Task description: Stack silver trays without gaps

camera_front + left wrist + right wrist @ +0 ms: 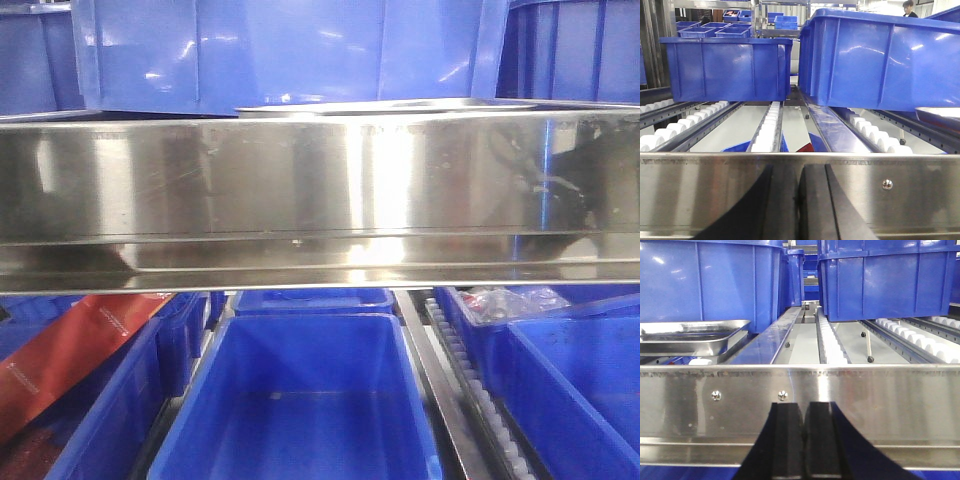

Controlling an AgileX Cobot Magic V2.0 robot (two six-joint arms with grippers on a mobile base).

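Pads pressed together on nothing, left gripper [799, 176] and right gripper [804, 412] held low before the long mirror-like steel rail [890, 390], likely pre-reach; beyond it, shallow shiny stainless-steel trays [690, 335] on rollers beside deep blue plastic bins [705, 285].

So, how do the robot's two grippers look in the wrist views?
Both are plain black. The left gripper has two broad fingers widening toward the camera; the right gripper has flat rectangular fingers. No cables or markings show.
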